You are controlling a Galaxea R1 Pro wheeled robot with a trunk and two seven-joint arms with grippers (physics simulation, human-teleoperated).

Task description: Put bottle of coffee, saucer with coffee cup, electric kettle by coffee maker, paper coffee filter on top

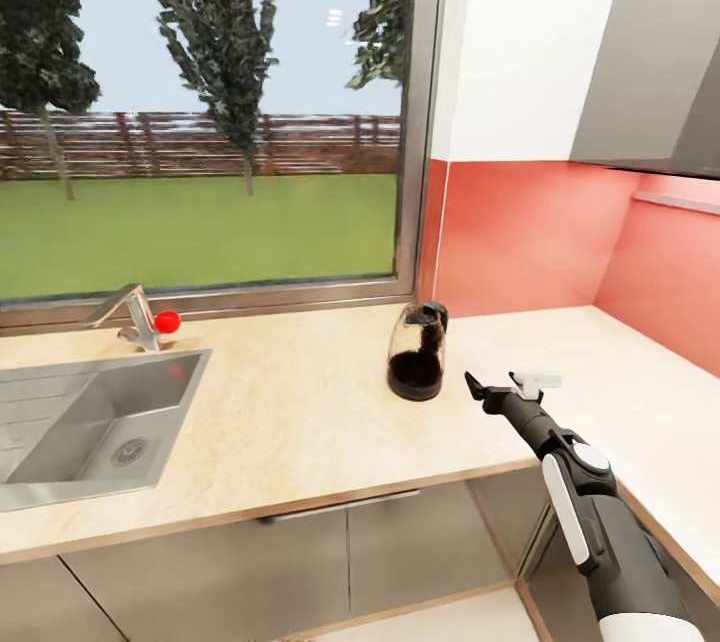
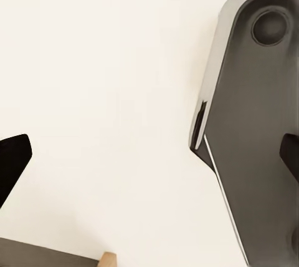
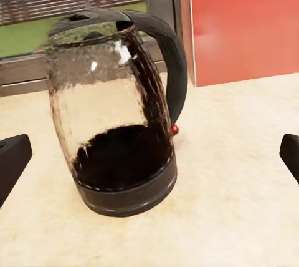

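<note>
Countertop (image 1: 300, 422), electric kettle (image 1: 417, 350) upright, just beyond spread right claw (image 1: 508, 384)

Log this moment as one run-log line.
right gripper: open, empty | electric kettle: upright on countertop, ahead of gripper, untouched | sink: left

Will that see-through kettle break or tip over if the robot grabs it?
The kettle looks like clear glass, so probably stiff but breakable. Its wide dark base sits flat on the countertop, so it likely resists tipping. The open right end effector might grip its curved black handle most securely.
</note>
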